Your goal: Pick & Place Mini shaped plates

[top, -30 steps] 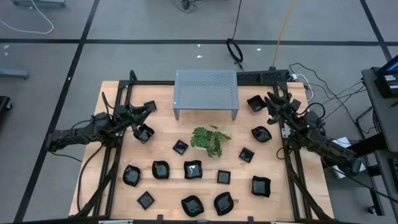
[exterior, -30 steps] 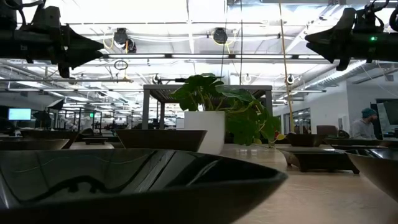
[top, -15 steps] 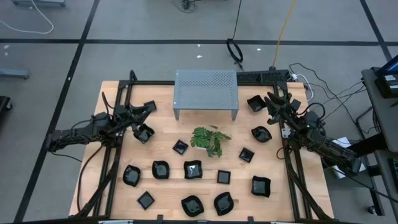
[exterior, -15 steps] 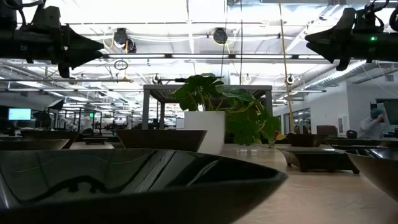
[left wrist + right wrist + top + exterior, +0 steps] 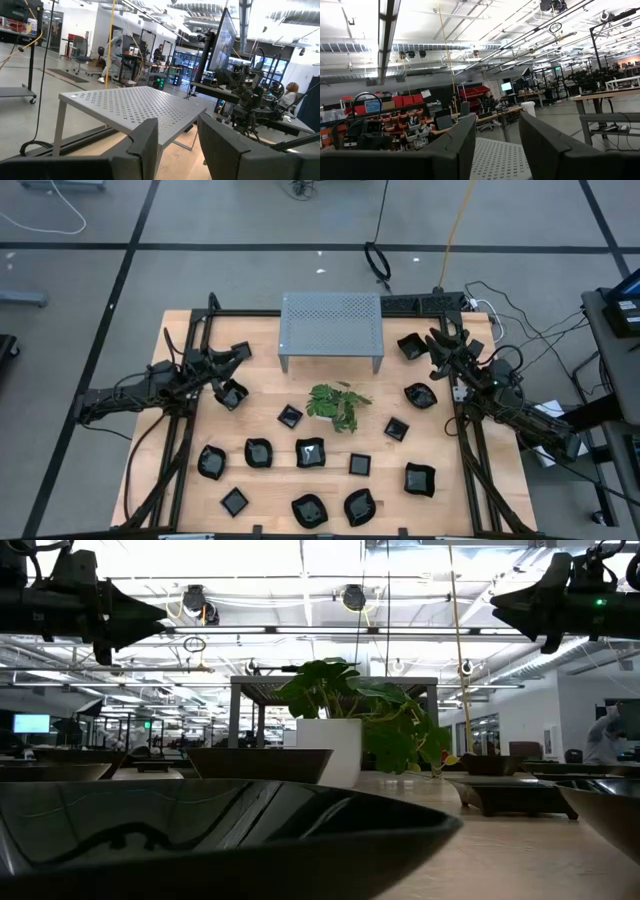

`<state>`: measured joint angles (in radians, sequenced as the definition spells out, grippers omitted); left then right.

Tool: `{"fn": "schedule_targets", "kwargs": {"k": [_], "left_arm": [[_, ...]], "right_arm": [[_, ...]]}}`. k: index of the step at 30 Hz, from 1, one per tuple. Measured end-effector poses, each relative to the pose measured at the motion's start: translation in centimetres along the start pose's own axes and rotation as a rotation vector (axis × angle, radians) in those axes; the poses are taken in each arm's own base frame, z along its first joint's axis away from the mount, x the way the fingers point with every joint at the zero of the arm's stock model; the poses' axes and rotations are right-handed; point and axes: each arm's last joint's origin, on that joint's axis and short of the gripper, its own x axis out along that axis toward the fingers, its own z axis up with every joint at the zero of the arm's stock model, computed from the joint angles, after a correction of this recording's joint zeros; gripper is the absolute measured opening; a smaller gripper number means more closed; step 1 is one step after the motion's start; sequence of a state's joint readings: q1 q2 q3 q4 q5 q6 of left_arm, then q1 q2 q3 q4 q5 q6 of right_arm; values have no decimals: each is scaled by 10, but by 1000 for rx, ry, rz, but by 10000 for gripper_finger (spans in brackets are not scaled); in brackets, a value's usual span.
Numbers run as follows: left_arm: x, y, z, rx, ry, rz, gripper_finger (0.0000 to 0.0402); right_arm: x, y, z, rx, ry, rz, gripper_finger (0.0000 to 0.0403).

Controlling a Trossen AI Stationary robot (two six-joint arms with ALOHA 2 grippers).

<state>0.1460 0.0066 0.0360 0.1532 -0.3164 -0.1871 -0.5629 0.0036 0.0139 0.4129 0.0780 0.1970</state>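
Honestly, you're pretty much at square one here. Starting at the bottom of the high view, the plates [image 5: 310, 510] are scattered all over the lower half of the table [image 5: 265, 340]: three along the bottom edge, then a row of five or so above them running from lower left to lower right. None of them look sorted or stacked anywhere, so as far as I can judge nothing's been placed yet and the whole lot is left to do.

Moving up to mid-frame, the sprig [image 5: 336, 404] sits dead centre with a plate on either side of it, plus one more to the right near the right arm.

Then your grippers. The left gripper [image 5: 240, 352] hangs at centre left, raised above the table, with a plate just below it in the frame. In its wrist view the fingers [image 5: 145, 145] stand apart with nothing between them. The right gripper [image 5: 436, 340] is at upper right, next to another plate, and it's the same story: fingers [image 5: 465, 135] spread, holding nothing.

Farthest back, the stand [image 5: 331, 325] sits at top centre with its perforated top bare. If that's your drop spot, it's got zero plates on it.
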Motion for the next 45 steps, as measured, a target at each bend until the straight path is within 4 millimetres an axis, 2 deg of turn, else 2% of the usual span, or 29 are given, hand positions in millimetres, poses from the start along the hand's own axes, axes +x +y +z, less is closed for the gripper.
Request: {"fn": "schedule_targets", "kwargs": {"k": [28,35,40,45], "left_arm": [[0,0,0,0,-1,0,141],[0,0,0,0,0,0,141],[0,0,0,0,0,1,141],[0,0,0,0,0,1,140]], "right_arm": [[0,0,3,5,-29,-6,141],[-1,7,-3,14,50,178,141],[-2,13,-4,109,98,352,141],[-3,16,-4,181,134,435,141]]}}
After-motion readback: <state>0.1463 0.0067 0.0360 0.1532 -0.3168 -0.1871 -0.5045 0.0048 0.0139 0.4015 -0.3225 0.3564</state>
